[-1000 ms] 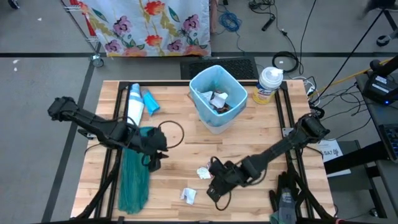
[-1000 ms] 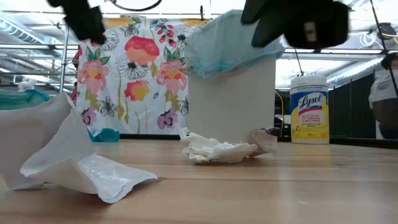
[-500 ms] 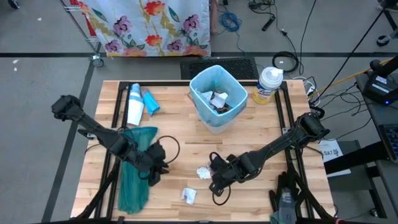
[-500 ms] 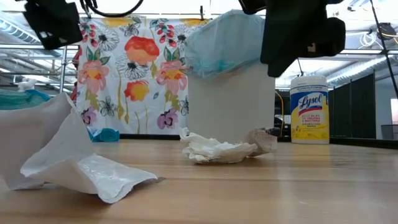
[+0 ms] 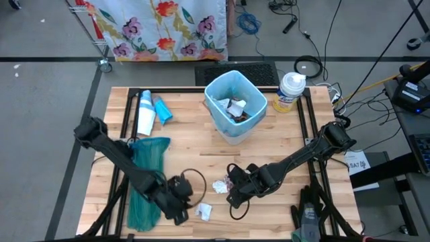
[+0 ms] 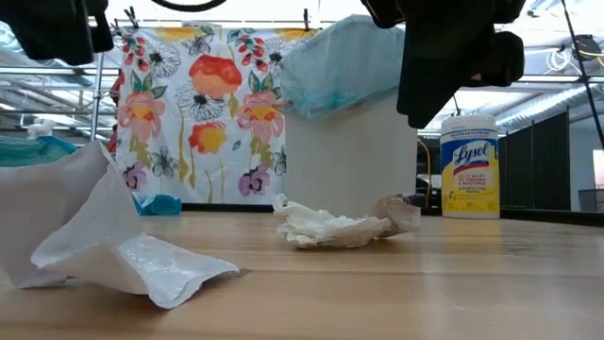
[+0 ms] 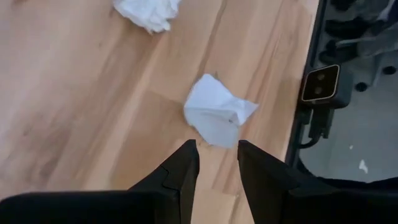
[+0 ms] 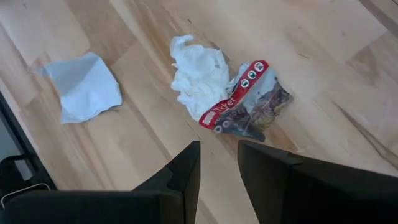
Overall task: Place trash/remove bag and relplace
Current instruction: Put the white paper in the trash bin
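Presently the left gripper (image 7: pixel 216 163) hangs above the front part of the wooden slatted table (image 5: pixel 282 151), its two dark fingers (image 7: pixel 184 168) parted by a narrow gap and holding nothing. Just beyond the fingertips lies a crumpled white paper scrap (image 7: pixel 217 116), flat on the wood and untouched; in the high view this scrap (image 5: pixel 203 212) sits near the table's front edge, with the left gripper (image 5: pixel 183 202) just beside it.

The right gripper (image 8: pixel 217 163) is also over the front part of the table, its jaws slightly apart and empty. Ahead of it lie a wad of crumpled white tissue (image 8: pixel 198 76) and, touching that wad, a small wrapper with a red band and dark print (image 8: pixel 249 101). In the high view the wad (image 5: pixel 219 186) lies between the two grippers, the right gripper (image 5: pixel 235 188) close beside it.

The white bin lined with the pale sky-blue plastic bag (image 5: pixel 233 104) stands upright at the back middle of the table, well apart from both grippers; the bag's rim is folded over the bin's edge, and white and brown trash (image 5: pixel 235 109) lies inside.

A darker teal-green bag (image 5: pixel 146 181) lies along the table's left side. A white spray bottle (image 5: pixel 145 112) and a small blue packet (image 5: pixel 163 110) lie at the back left. A wipes canister with a yellow label (image 5: pixel 289 91) stands at the back right, just beside the bin.
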Tool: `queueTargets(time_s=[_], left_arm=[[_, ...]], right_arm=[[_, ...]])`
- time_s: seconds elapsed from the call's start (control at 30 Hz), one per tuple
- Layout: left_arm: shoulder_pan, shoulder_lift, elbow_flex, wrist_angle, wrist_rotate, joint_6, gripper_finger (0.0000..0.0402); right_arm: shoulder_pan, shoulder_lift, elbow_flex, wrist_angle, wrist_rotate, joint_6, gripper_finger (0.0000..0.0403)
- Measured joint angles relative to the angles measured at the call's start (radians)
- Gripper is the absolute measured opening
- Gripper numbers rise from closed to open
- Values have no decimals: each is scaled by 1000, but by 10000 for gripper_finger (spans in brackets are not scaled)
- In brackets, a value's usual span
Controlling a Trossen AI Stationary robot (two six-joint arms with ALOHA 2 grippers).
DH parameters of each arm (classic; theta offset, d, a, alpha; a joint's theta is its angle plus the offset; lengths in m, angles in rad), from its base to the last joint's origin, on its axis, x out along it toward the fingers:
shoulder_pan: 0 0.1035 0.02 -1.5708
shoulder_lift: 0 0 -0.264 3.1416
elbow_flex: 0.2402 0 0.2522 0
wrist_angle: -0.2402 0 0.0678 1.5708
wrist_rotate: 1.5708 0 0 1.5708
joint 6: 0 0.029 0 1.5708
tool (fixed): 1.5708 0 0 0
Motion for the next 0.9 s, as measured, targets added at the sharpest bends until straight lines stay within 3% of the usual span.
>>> queueTargets(time_s=[0.33, 0.6, 0.9], left_arm=[[-3, 223, 206, -97, 63, -76, 95], [1, 318, 223, -88, 87, -116, 95], [49, 334, 222, -73, 86, -66, 95]], right_arm=[[52, 0, 0, -6, 1, -13, 98], [112, 0, 0, -25, 5, 33, 98], [173, 0, 0, -71, 63, 118, 98]])
